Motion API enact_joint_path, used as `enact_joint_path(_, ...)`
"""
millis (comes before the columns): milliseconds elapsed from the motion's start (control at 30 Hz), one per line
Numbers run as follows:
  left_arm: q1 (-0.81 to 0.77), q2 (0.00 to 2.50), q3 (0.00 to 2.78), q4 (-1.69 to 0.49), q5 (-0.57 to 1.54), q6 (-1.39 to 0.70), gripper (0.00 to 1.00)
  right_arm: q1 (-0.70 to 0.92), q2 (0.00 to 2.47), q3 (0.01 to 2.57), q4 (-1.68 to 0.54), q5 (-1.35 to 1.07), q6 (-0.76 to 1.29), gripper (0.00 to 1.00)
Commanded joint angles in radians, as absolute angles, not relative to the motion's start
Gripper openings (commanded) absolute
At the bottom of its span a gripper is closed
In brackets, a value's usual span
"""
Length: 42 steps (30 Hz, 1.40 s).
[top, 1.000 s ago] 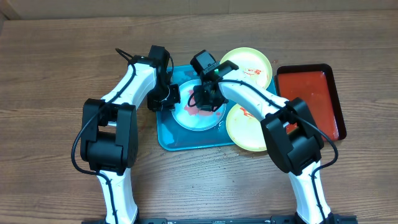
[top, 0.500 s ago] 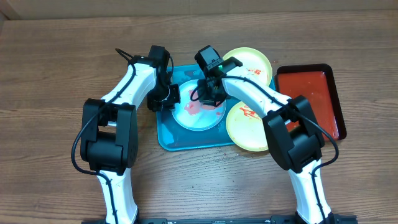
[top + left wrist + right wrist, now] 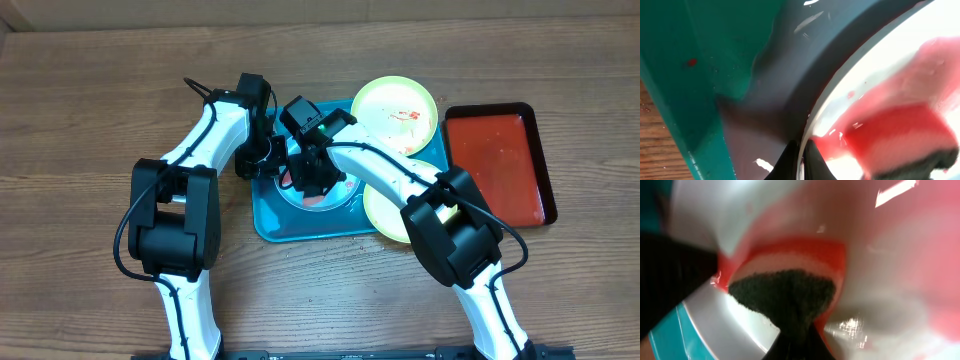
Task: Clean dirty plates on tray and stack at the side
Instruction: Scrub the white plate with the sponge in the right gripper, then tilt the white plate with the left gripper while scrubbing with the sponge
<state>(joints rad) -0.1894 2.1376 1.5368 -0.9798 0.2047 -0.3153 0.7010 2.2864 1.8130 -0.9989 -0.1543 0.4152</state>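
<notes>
**Both grippers closed at the whitish plate**

The left gripper [image 3: 799, 161] was pinched shut on the left rim of the whitish plate [image 3: 880, 65]. Just beside it, the right gripper [image 3: 796, 342] was clamped on a red sponge [image 3: 790, 292], whose soft red face was pressed against the plate's sauce-smeared floor. The plate lay flat in the left half of the turquoise tray [image 3: 270, 225]; being round, it had no long axis. The tray's long side ran left to right across the table [image 3: 100, 100]. A far yellow-green plate [image 3: 395, 105] and a near yellow-green plate [image 3: 385, 220] lay at the tray's right end, with a red tray [image 3: 500, 150] beyond them.
</notes>
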Motion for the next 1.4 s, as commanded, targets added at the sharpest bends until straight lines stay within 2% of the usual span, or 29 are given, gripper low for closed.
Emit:
enact_joint_path(0,-0.203,2.181,1.510,-0.964,0.150,-0.337,0.04,0.710,2.319,1.843,-1.050,-0.189,0.417,0.04)
enact_joint_path(200,-0.203,2.181,1.510,-0.965,0.150,-0.336,0.04,0.648,2.319,1.900,-1.207,0.108,0.416,0.04)
enact_joint_path(333,-0.203,2.181,1.510,-0.968,0.150,-0.337,0.04,0.603,2.319,1.908,-1.203,0.237,0.416,0.04)
enact_joint_path(467,-0.203,2.181,1.510,-0.970,0.150,-0.337,0.04,0.562,2.320,1.903,-1.104,0.191,0.403,0.04)
enact_joint_path(600,-0.203,2.181,1.510,-0.969,0.150,-0.337,0.04,0.554,2.320,1.890,-0.976,-0.019,0.332,0.04)
enact_joint_path(733,-0.203,2.181,1.510,-0.969,0.150,-0.337,0.04,0.586,2.320,1.869,-0.892,-0.214,0.332,0.04)
enact_joint_path(867,-0.203,2.181,1.510,-0.968,0.150,-0.337,0.04,0.635,2.321,1.869,-0.890,-0.298,0.332,0.04)
enact_joint_path(1167,-0.203,2.181,1.510,-0.968,0.149,-0.336,0.04,0.659,2.321,1.869,-1.100,-0.248,0.341,0.04)
enact_joint_path(1367,-0.201,2.181,1.511,-0.968,0.146,-0.336,0.04,0.614,2.321,1.869,-1.177,0.044,0.372,0.04)
